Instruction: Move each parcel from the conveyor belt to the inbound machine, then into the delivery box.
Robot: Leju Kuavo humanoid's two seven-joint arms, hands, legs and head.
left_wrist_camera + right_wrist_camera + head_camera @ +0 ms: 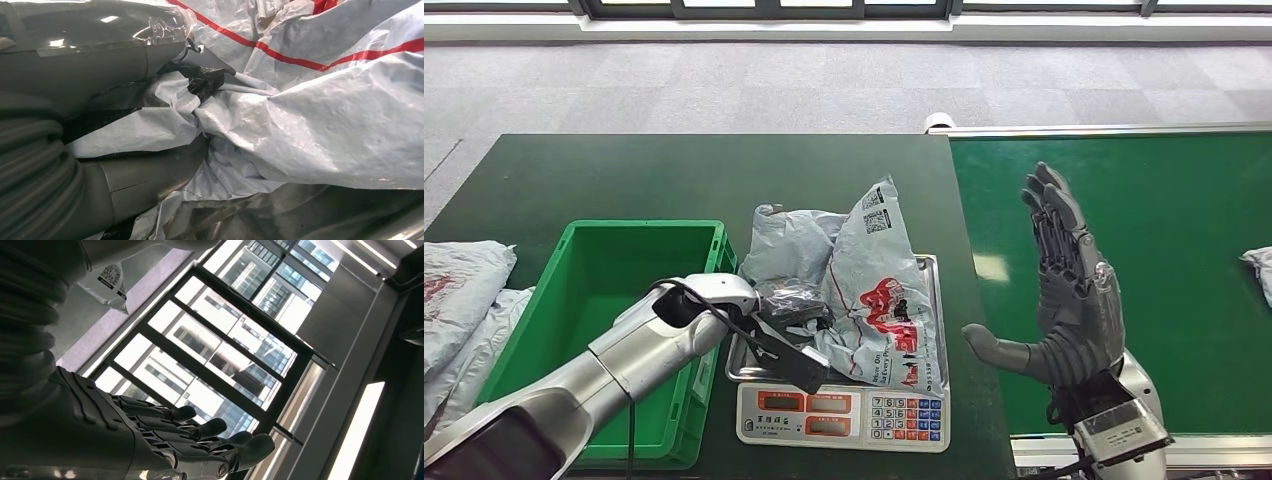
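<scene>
Left hand (786, 305) is clenched into the crumpled grey parcel (864, 285), which sits on the scale (842, 412) pan on the table (624, 175); the left wrist view shows plastic bunched between thumb and fingers (150, 177). I read this as weighing done, pickup for the delivery box (589, 300). Right hand (1064, 285) is raised flat, fingers spread, holding nothing, parked over the belt (1164, 210) to stay clear. Another parcel (1259, 265) waits at the belt's right edge.
</scene>
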